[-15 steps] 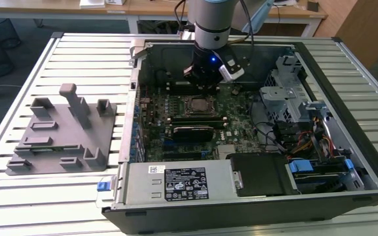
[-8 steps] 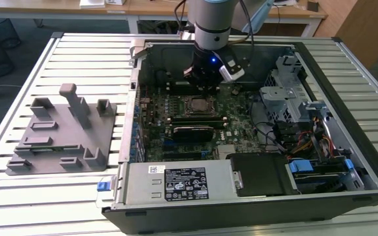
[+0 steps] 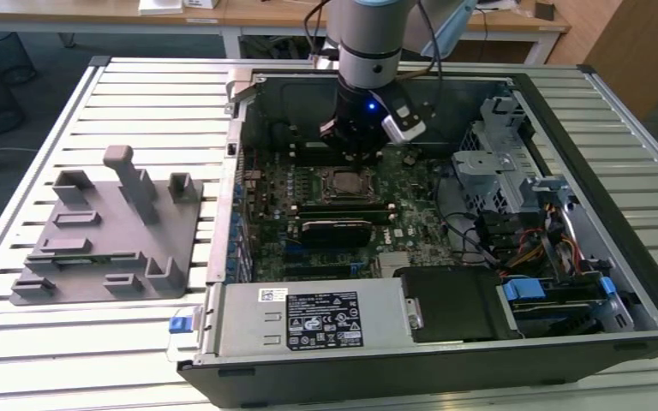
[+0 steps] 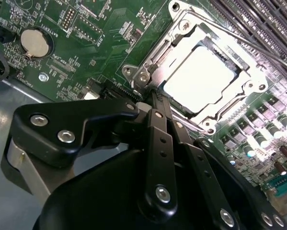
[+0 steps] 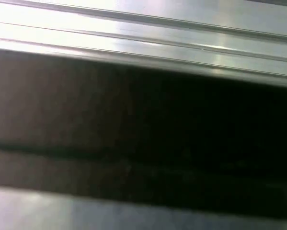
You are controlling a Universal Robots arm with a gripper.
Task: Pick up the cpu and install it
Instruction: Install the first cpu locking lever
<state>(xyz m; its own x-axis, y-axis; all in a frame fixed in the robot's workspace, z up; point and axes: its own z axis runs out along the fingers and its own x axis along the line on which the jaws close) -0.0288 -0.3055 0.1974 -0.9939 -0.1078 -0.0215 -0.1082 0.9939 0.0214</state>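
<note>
The cpu (image 4: pixel 198 79) is already sitting flat in its socket frame (image 4: pixel 251 86), upper right of the second wrist view. The pincer (image 4: pixel 155 98) is hovering just beside it, fingers clenched together, holding nothing.

One cpu (image 4: pixel 199 80), one open computer case (image 3: pixel 558 342), one grey fixture tray (image 3: pixel 100 257), one tool (image 3: pixel 358 154).

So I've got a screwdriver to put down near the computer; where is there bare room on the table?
The slatted table is bare behind the grey tray, on the exterior view's left of the computer case, and in front of the tray too. Inside the case it is crowded: the end effector hangs over the circuit board, with cables and drive brackets on the exterior view's right.
</note>
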